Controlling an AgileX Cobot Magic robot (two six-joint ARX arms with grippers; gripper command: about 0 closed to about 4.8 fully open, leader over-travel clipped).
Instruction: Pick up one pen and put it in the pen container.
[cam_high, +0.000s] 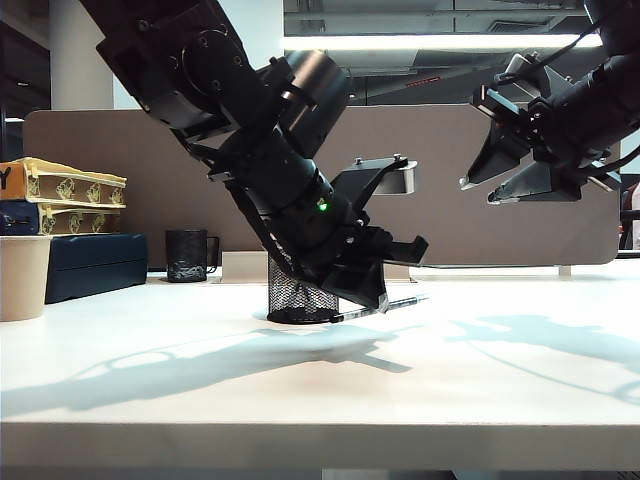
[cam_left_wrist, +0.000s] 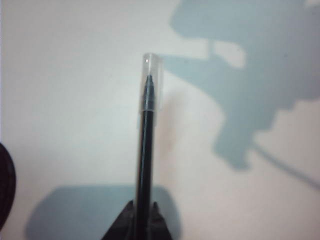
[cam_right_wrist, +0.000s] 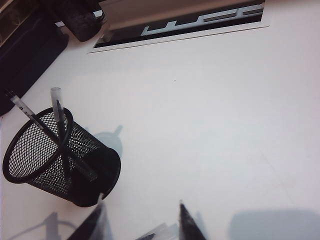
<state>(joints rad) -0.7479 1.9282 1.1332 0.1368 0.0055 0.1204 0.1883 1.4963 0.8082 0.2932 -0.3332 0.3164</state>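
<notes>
Left gripper: mine (cam_left_wrist: 143, 216) sits low over the white table (cam_high: 300, 380), just in front of the pen container in the exterior view; the fingers (cam_left_wrist: 120, 225) are pinched nearly together on the pen.
Pen: the pen (cam_left_wrist: 146, 150) sticks straight out from between my left fingertips, its clear cap at the far end; in the exterior view it runs close to level just above the tabletop, pointing to the right (cam_high: 385, 306). Whether its tip touches the table I cannot tell.
Pen container: the black mesh pen container (cam_right_wrist: 60, 160) stands upright on the table, partly behind my left arm in the exterior view (cam_high: 298, 300); two other pens (cam_right_wrist: 57, 117) lean inside it, crossing each other.
Right gripper: mine (cam_high: 525, 175) hangs high above the table on the right side of the exterior view, well apart from the container; its jaws stand apart with nothing between them (cam_right_wrist: 142, 220).
Background: a dark mug (cam_high: 187, 256) and a beige cup (cam_high: 22, 276) stand at the left, near stacked boxes (cam_high: 65, 195).
</notes>
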